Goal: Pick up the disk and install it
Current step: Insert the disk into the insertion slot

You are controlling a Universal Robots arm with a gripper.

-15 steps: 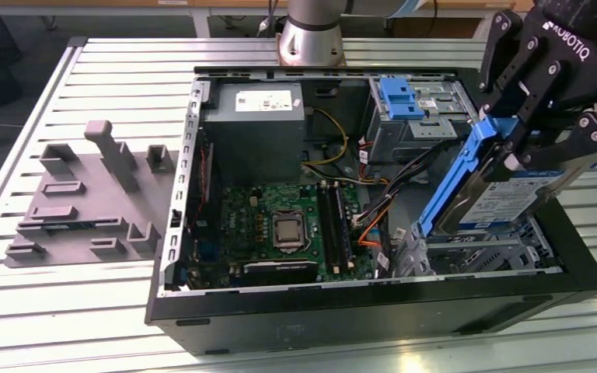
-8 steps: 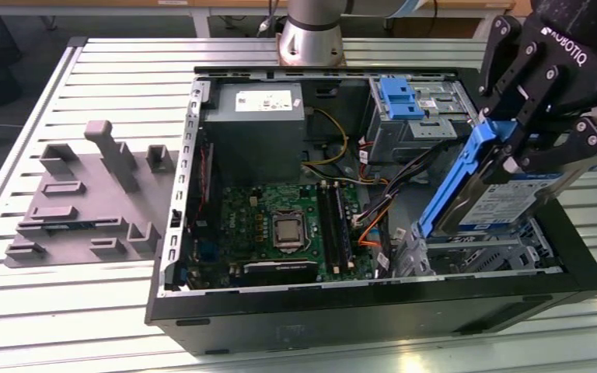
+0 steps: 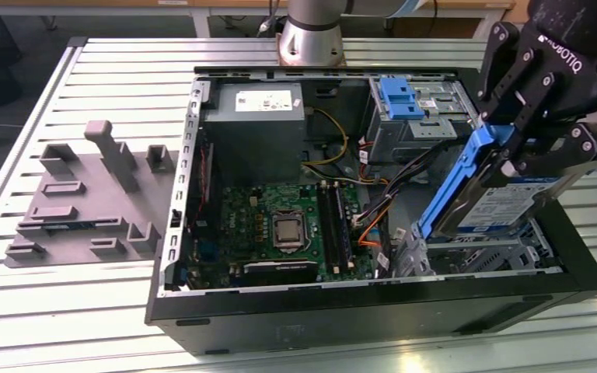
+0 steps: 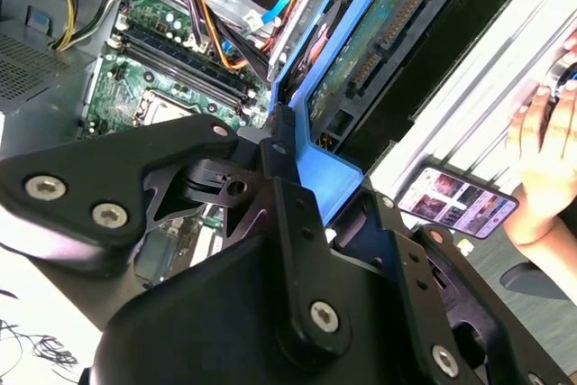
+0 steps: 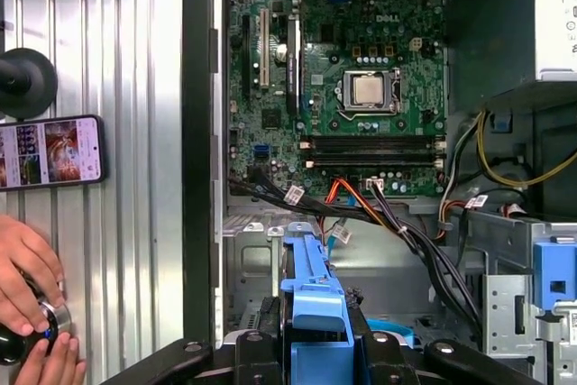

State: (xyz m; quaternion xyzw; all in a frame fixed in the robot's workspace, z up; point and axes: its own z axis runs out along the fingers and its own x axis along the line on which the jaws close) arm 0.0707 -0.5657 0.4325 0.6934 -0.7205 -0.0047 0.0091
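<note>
- Fixture block (image 3: 81, 194), grey, moulded: one. On the slatted table (image 3: 29, 311), well apart from the gripper (image 3: 535, 159), toward the exterior view's left.
- Computer case (image 3: 382, 315), black, side open: one. Beneath the gripper.
- Motherboard (image 3: 277, 225): one. In the case, below and beside the gripper.
- Spare blue bracket (image 3: 397, 97): one. In the rear bay, beyond the gripper.
- Disk (image 3: 500, 206), silver, blue-framed: one. Clamped between the gripper's fingers, tilted, its lower end at the metal drive cage (image 3: 480, 252).
- Step, as judged: pick-up done and installation under way. Seating calls for squaring the disk to the cage and keeping clear of the cables (image 3: 382, 210).
- Phone (image 5: 50, 152): one. Hands (image 5: 27, 286): two. Both on the table outside the case wall, in the first wrist view.
</note>
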